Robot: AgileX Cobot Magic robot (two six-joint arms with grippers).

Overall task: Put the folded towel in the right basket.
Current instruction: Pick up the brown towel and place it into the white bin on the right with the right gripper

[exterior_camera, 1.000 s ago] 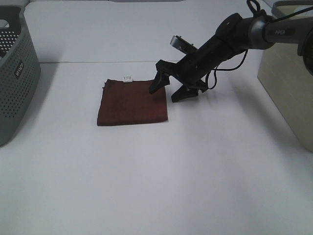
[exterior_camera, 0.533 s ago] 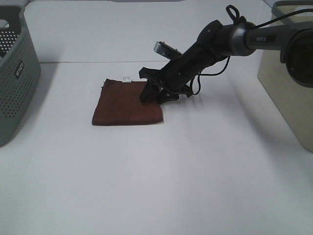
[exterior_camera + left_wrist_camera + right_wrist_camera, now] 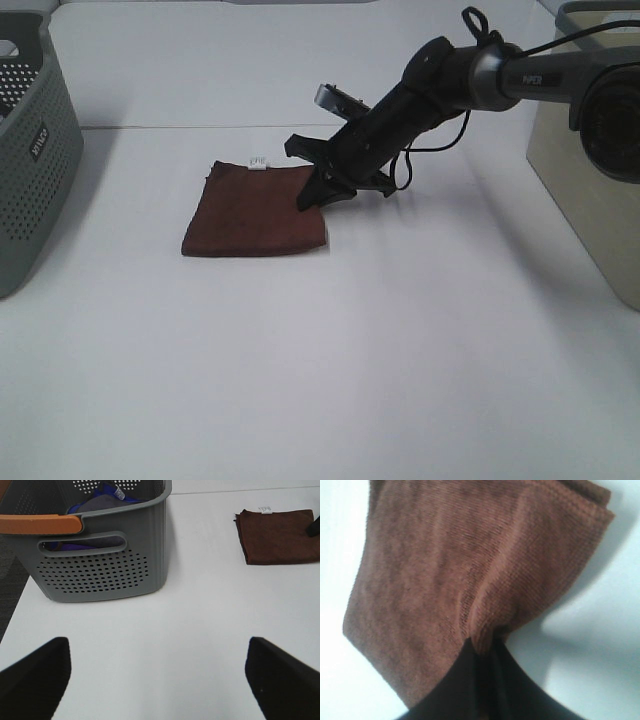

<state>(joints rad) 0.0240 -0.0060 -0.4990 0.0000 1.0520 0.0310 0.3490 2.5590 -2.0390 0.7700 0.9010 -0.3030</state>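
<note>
The folded brown towel [image 3: 255, 210] lies flat on the white table, left of centre, with a small white tag at its far edge. It also shows in the left wrist view [image 3: 277, 542] and fills the right wrist view [image 3: 470, 570]. My right gripper [image 3: 315, 195] reaches in from the right and is shut on the towel's right edge, which bunches up between the fingers [image 3: 485, 680]. My left gripper [image 3: 160, 675] is open and empty near the table's front left, far from the towel. The right basket [image 3: 590, 140] is beige and stands at the right edge.
A grey perforated basket [image 3: 30, 150] stands at the left edge; the left wrist view shows its orange handle [image 3: 40, 524] and cloths inside. The right arm's cable [image 3: 440, 140] hangs above the table to the right of the towel.
My right gripper moved left onto the towel's right edge and closed on it. The towel slid a little to the left and its right edge has puckered.
</note>
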